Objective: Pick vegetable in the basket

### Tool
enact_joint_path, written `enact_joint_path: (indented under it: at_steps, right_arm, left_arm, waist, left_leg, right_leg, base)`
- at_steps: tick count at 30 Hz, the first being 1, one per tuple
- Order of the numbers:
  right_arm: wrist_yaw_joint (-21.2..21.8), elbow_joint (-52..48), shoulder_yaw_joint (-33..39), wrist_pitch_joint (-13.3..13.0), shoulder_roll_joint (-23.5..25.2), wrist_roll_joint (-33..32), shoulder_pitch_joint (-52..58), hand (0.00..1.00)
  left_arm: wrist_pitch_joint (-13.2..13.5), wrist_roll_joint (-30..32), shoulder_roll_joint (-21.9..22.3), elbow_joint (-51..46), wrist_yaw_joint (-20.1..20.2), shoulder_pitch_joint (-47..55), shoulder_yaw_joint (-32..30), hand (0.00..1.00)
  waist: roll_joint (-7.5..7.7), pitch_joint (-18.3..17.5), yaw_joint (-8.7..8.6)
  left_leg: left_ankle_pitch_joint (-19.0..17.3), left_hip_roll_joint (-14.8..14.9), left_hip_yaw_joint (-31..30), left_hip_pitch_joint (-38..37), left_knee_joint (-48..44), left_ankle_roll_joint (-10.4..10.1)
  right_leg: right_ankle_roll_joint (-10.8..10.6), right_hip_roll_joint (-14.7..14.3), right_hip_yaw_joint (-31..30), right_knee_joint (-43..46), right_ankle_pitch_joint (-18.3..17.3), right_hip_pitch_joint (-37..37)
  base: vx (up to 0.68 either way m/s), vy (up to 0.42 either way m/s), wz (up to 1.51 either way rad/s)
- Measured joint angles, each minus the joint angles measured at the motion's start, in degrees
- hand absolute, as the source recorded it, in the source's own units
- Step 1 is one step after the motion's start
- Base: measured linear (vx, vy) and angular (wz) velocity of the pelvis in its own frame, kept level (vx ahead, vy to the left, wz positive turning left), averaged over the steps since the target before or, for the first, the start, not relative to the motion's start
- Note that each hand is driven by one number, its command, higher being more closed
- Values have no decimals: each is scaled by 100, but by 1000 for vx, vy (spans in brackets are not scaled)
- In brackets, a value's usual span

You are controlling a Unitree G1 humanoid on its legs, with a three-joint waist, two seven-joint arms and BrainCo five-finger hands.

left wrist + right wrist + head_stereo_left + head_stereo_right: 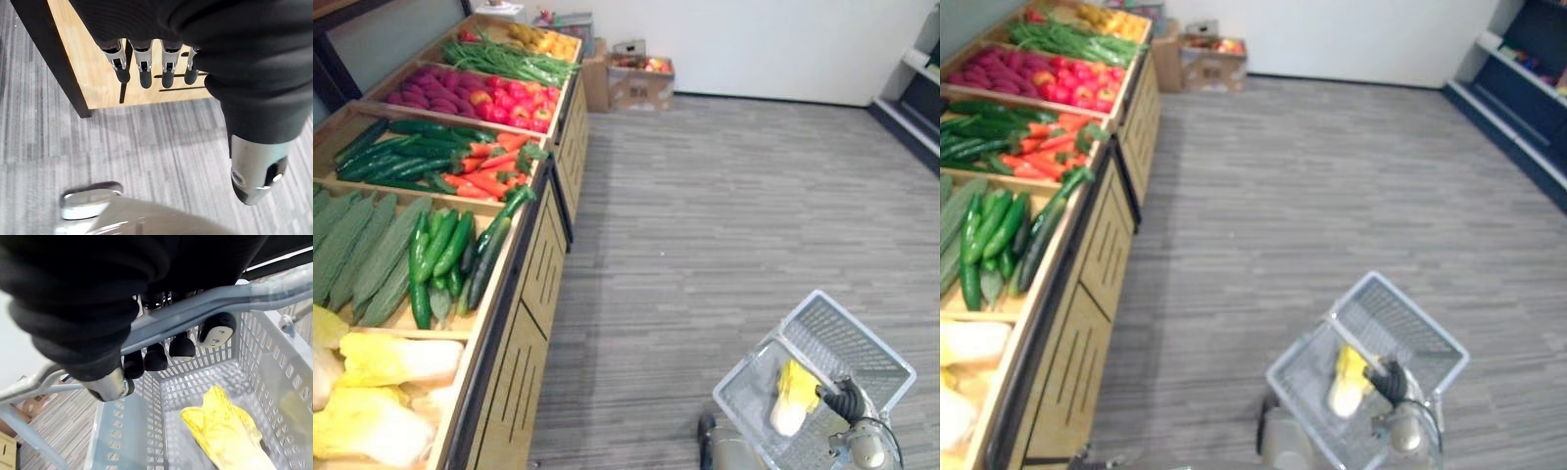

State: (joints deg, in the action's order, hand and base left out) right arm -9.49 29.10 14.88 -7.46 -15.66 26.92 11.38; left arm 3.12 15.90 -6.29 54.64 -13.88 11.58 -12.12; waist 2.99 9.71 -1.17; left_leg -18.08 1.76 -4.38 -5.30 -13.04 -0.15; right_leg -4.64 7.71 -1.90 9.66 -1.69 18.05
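Note:
A pale grey plastic basket [850, 345] hangs low at my right, over the grey floor. One yellow-white cabbage [792, 397] lies inside it, also seen in the right wrist view as a yellow leafy cabbage [222, 431] on the perforated bottom. My right hand [156, 357] has its fingers curled round the basket's grey handle [205, 301]. My left hand [145, 68] hangs with straight fingers beside the wooden side of the produce stand [98, 73], holding nothing. More cabbages [386, 367] lie in the stand's nearest bin.
The wooden stand [524, 284] runs along my left, with bins of ridged gourds [367, 250], cucumbers [440, 250], carrots [489, 171], red fruit [514, 103] and green beans [504, 59]. Cardboard boxes [641, 78] stand at the far wall. A dark shelf [1528, 98] lines the right.

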Motion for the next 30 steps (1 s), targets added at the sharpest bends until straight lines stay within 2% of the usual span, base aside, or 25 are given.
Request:
enact_joint_path:
  at_steps: [1,2,4,5,7,8,9,10,11,12,13,14,15,16,17,18,19,21,23,24,25,26,27,28,30]
  right_arm:
    - [-3,0,68,37,-1,1,19,100]
    - [-11,5,194,102,-39,0,54,100]
    - [-18,20,298,123,-85,-4,85,100]
    - [12,58,233,124,-95,-2,-11,100]
    - [34,88,56,109,-78,-2,-124,100]
    - [39,85,46,91,-75,-3,-127,100]
    - [46,80,46,78,-80,-8,-110,100]
    - [47,80,40,79,-88,-7,-82,100]
    - [47,77,16,79,-104,-7,-45,100]
    - [47,76,-9,78,-125,-8,-32,100]
    - [40,64,-37,77,-159,-14,-11,100]
    - [28,61,-103,77,-189,-51,-60,100]
    - [22,60,-144,77,-194,-66,-74,100]
    - [19,65,-215,81,-193,-95,-76,100]
    - [19,65,-251,80,-193,-99,-78,100]
    - [19,67,-254,80,-193,-99,-99,100]
    - [18,82,-250,79,-191,-98,-159,100]
    - [10,93,-224,78,-191,-96,-110,100]
    - [-5,115,-177,98,-186,-95,35,100]
    - [-19,119,-163,114,-191,-95,41,100]
    - [-22,152,-183,133,-185,-90,39,100]
    - [-21,169,-242,135,-140,-89,16,100]
    - [-21,179,-272,132,-139,-89,-10,100]
    - [-21,206,-315,131,-135,-90,-52,100]
    - [-3,302,-416,130,-135,-65,-119,100]
  left_arm:
    - [1,-4,-5,0,-36,-30,-84,0]
    - [-1,-14,18,-1,-91,-79,-187,0]
    - [20,-48,153,-52,-93,-133,-185,0]
    - [67,-174,250,-100,-99,-134,-185,0]
    - [57,-221,358,-57,-100,-169,-186,0]
    - [57,-220,391,-40,-101,-169,-186,0]
    - [51,-222,415,-16,-96,-168,-198,0]
    - [51,-222,400,-15,-99,-164,-197,0]
    - [49,-222,388,-15,-98,-158,-183,0]
    - [53,-222,381,-31,-96,-145,-179,0]
    - [62,-221,367,-47,-90,-113,-160,0]
    - [55,-220,382,-41,-88,-83,-138,0]
    - [53,-220,387,-44,-88,-61,-121,0]
    - [52,-220,394,-46,-88,-14,-106,0]
    - [50,-220,393,-51,-88,45,-104,0]
    - [49,-220,394,-70,-88,80,-104,0]
    - [48,-220,394,-107,-88,148,-103,0]
    - [44,-211,400,-105,-88,238,-96,0]
    - [44,-175,425,-114,-88,225,-37,0]
    - [45,-159,433,-114,-89,224,-16,0]
    - [41,-116,433,-111,-85,202,5,0]
    - [44,-97,410,-215,-79,175,32,0]
    - [47,-96,401,-249,-82,165,61,0]
    - [50,-92,386,-280,-82,153,52,0]
    - [45,-82,360,-284,-84,158,8,0]
  waist:
    - [-5,8,-29]
    - [-102,-36,-46]
    - [-366,-149,-23]
    - [-496,-189,-11]
    - [-505,-195,-17]
    - [-496,-189,-24]
    - [-502,-185,-39]
    - [-497,-177,-31]
    - [-443,-142,-24]
    - [-359,-92,1]
    - [-371,-75,41]
    - [-419,-40,71]
    - [-440,-19,101]
    - [-447,13,204]
    - [-435,48,311]
    - [-438,84,327]
    - [-430,153,385]
    - [-428,167,383]
    - [-506,175,332]
    - [-551,190,331]
    - [-556,199,342]
    - [-509,183,389]
    - [-446,211,389]
    - [-406,227,426]
    - [-308,199,520]
  left_leg:
    - [-148,75,-94,-119,2,-152]
    - [-344,361,-231,-255,25,-331]
    - [-319,642,-294,-299,98,-429]
    - [-64,785,-301,-237,60,-551]
    - [356,817,-457,35,-434,-565]
    - [484,815,-495,138,-692,-541]
    - [770,800,-586,364,-1342,-536]
    - [1088,798,-573,528,-1855,-534]
    - [1756,801,-469,765,-2547,-541]
    - [2053,824,-381,846,-2864,-527]
    - [1922,878,-187,1066,-3589,-432]
    - [1505,875,-17,1359,-4155,-339]
    - [1332,839,86,1494,-4300,-304]
    - [1074,717,212,1751,-4367,-285]
    - [829,547,377,2047,-4231,-276]
    - [727,493,480,2184,-4085,-277]
    - [625,464,783,2349,-3521,-268]
    - [668,418,1099,2408,-2076,-246]
    - [1271,361,1344,2229,1,-316]
    - [1439,376,1345,2193,437,-338]
    - [1927,341,1393,2113,613,-334]
    - [2172,175,1503,2066,564,-186]
    - [2118,119,1511,2121,415,-114]
    - [1945,51,1561,2190,200,133]
    - [1655,-156,1753,2099,-59,375]
  right_leg:
    - [-24,34,22,-140,78,-40]
    - [-82,-117,314,230,613,-9]
    - [33,-362,514,463,395,111]
    - [187,-485,588,660,308,217]
    - [390,-592,696,789,137,239]
    - [419,-608,730,790,61,179]
    - [480,-639,801,792,-78,-12]
    - [536,-673,851,789,-165,-191]
    - [609,-690,896,759,-311,-508]
    - [649,-697,884,707,-378,-684]
    - [748,-758,807,582,-561,-991]
    - [882,-847,717,494,-737,-1214]
    - [911,-906,642,439,-765,-1310]
    - [980,-942,531,345,-810,-1462]
    - [1016,-938,410,271,-839,-1580]
    - [1011,-935,363,217,-843,-1665]
    - [937,-887,261,198,-896,-1763]
    - [812,-771,205,191,-1048,-1887]
    - [614,-643,251,37,-1226,-2147]
    - [554,-641,251,0,-1282,-2250]
    - [476,-586,250,-52,-1362,-2360]
    - [388,-408,208,-160,-1437,-2498]
    - [369,-341,189,-190,-1430,-2538]
    - [303,-272,116,-182,-1384,-2545]
    - [160,-35,-122,77,-1298,-2563]
  base:
    - [445,-332,49]
    - [473,-356,47]
    - [476,-282,18]
    - [513,-304,-8]
    - [455,-319,-9]
    - [419,-278,10]
    - [394,-260,14]
    - [446,-294,20]
    - [341,-223,11]
    - [316,-173,7]
    - [267,-132,-13]
    - [251,-112,-21]
    - [200,-75,-40]
    - [190,-23,-50]
    - [183,0,-53]
    - [194,39,-56]
    - [196,80,-43]
    - [296,149,-19]
    - [374,207,11]
    - [315,191,6]
    - [461,257,4]
    - [465,246,4]
    - [542,264,-1]
    - [330,153,-6]
    - [463,230,-7]
